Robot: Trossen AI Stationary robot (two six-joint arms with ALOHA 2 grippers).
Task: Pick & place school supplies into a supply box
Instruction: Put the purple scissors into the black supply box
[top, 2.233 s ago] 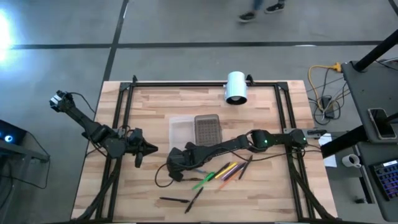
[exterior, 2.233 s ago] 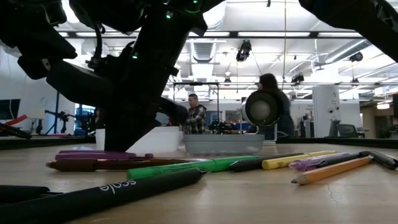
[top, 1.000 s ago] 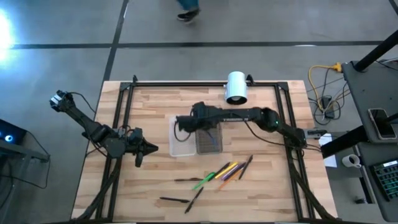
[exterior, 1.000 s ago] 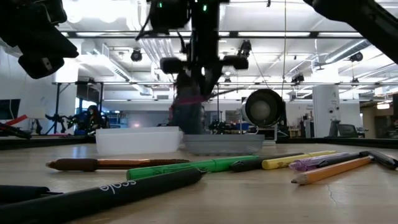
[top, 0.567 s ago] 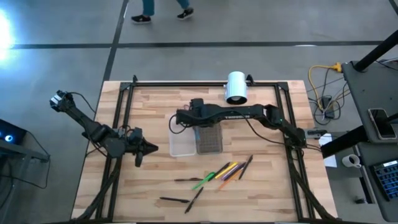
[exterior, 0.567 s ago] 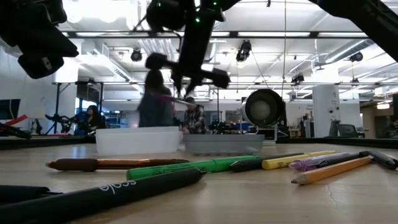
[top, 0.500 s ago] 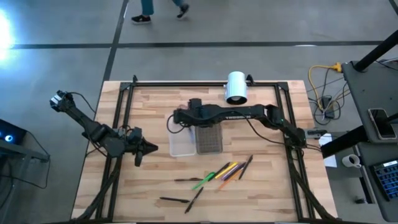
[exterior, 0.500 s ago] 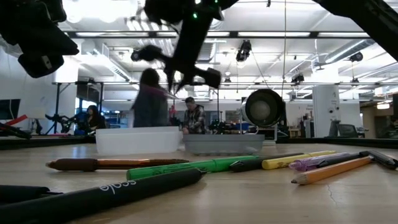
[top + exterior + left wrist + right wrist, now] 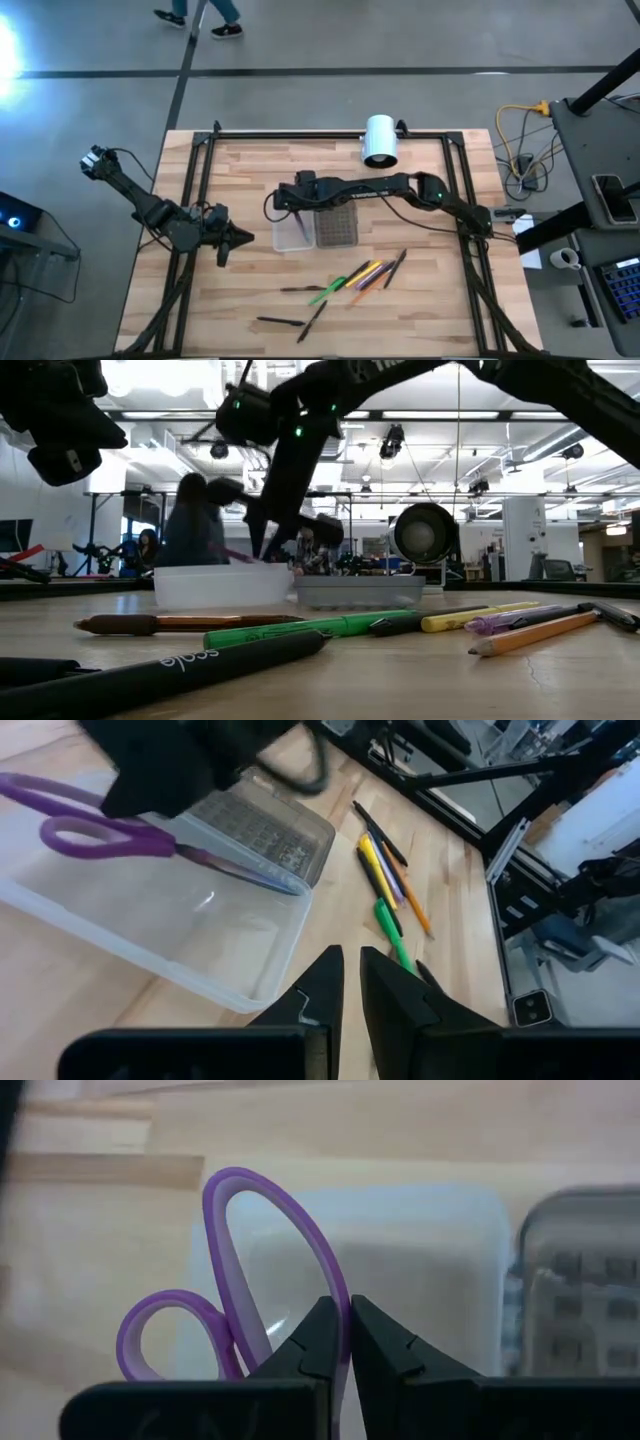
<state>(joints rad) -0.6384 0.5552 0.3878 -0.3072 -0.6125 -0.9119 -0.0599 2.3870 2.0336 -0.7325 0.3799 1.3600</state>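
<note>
Closest to the front edge of the worktop (image 9: 250, 160) you've got the loose stuff: a black pen (image 9: 160, 672) lying nearest the low camera, then a brown pencil (image 9: 180, 624) and a green marker (image 9: 310, 627) behind it, with a yellow pen (image 9: 480, 617) and an orange pencil (image 9: 535, 632) off to the side. From above they show as a little fan of pens (image 9: 365, 272) plus a couple of dark ones nearer the front edge.

Further back, mid-worktop, sits the supply box (image 9: 293, 230), its clear tray open with the dotted grey lid (image 9: 336, 225) lying right beside it. The right gripper (image 9: 288, 199) is over the tray, pinched tight on the purple scissors (image 9: 240, 1280). In the right wrist view the gripper grips one handle loop, so the scissors hang in front of it above the tray. The left wrist view shows the handles (image 9: 85, 825) sticking out one way and the blades pointing toward the lid, over the tray's inside; can't tell if the blade tip touches anything.

Left gripper (image 9: 240, 238) is parked at the worktop's left edge, closed with nothing in it, well apart from the box.

Way at the back there's a white cylinder (image 9: 379, 140).
</note>
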